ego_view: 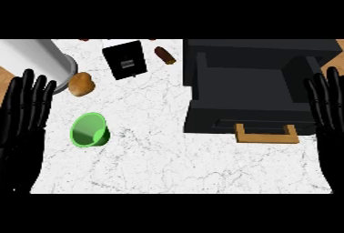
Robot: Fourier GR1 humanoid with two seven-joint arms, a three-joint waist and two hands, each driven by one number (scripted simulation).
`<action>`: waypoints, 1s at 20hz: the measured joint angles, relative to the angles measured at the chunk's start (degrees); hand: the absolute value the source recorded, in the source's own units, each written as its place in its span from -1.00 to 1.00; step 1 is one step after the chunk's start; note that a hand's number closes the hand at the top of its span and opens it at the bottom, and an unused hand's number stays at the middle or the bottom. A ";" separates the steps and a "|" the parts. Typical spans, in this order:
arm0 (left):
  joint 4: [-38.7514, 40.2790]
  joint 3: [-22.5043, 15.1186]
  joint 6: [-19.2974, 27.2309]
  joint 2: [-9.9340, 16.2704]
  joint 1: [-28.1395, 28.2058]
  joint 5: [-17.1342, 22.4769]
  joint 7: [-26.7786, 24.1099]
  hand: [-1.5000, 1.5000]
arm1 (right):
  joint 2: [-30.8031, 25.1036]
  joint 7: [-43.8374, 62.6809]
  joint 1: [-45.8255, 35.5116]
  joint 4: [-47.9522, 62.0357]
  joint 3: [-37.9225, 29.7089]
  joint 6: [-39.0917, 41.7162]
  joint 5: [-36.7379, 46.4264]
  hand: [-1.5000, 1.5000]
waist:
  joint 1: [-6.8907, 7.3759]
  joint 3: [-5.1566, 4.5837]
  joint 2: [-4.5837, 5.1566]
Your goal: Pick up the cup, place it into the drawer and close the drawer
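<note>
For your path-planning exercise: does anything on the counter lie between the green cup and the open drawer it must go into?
Nothing visible does. The green cup stands on bare marble, and the stretch of counter to its right, up to the open drawer, holds nothing. The potato and black box lie further back.

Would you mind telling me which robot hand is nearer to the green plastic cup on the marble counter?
Left. The left robot hand rests open just left of the green plastic cup; the right robot hand is across the counter, beyond the black drawer.
</note>
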 measured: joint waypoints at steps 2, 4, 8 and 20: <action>0.74 0.41 -1.24 0.19 0.68 1.73 -0.94 -1.00 | -0.23 0.86 0.08 -0.94 0.06 0.19 -0.10 -1.00 | -0.25 0.96 -0.39; 2.86 2.64 -5.00 2.23 0.54 6.13 -2.80 -1.00 | 0.20 0.58 0.27 -0.70 0.43 -0.09 0.41 -1.00 | -0.40 1.55 -0.58; 5.58 6.40 -10.93 4.85 1.48 17.12 -0.13 -1.00 | 0.06 2.64 0.70 0.66 1.41 1.20 -0.72 -1.00 | -0.18 2.12 -0.73; 25.17 14.70 -17.85 9.48 -3.32 27.14 1.52 -1.00 | -1.17 6.55 -5.40 8.23 0.11 4.64 -3.59 -1.00 | -0.64 2.49 -0.89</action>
